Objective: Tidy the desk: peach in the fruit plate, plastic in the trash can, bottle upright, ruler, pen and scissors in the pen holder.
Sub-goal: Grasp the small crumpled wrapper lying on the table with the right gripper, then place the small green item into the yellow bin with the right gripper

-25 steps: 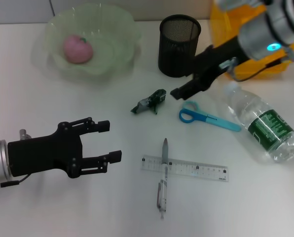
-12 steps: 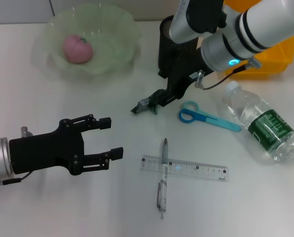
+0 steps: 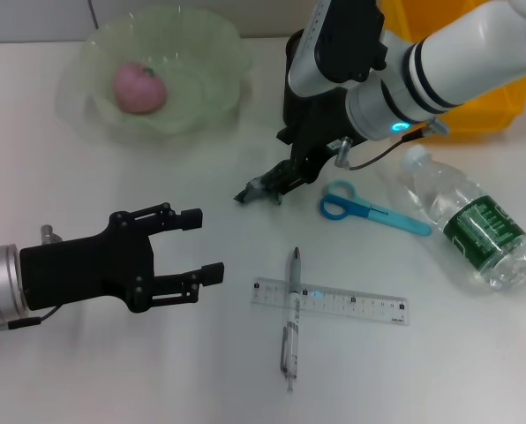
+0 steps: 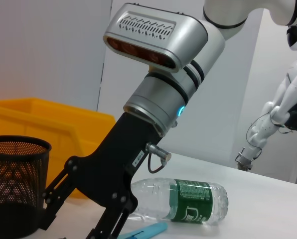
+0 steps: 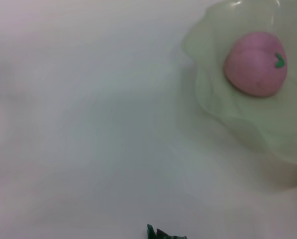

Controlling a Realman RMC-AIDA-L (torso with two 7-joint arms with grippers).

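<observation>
The right pincer [image 3: 285,179] is down at the crumpled dark green plastic scrap [image 3: 265,186] in the middle of the white surface [image 3: 86,371], just in front of the black mesh pen holder [image 3: 311,88], which the arm partly hides in the head view. Its black fingers reach the scrap from the far side, but they are spread, not closed on it; in the right wrist view only a tip of the scrap [image 5: 163,233] shows at the picture's edge. The left pincer [image 3: 197,243] hovers low over the near left part of the surface with its two black fingers spread apart and nothing between them, well apart from the other things. The pink peach [image 3: 139,87] already lies in the pale green wavy-edged fruit plate [image 3: 206,53] at the far left; the right wrist view shows the peach [image 5: 255,63] with its small green stem resting in the plate [image 5: 208,94]. The blue-handled scissors [image 3: 369,210] lie flat just to the right of the scrap. Beside them the clear plastic bottle with a green label [image 3: 475,231] lies on its side, also seen lying flat in the left wrist view [image 4: 181,200]. Nearer the front, the transparent ruler [image 3: 351,302] lies across the grey pen [image 3: 291,318], the two crossing and touching. A yellow bin [image 3: 475,110] stands at the far right behind the right arm.
</observation>
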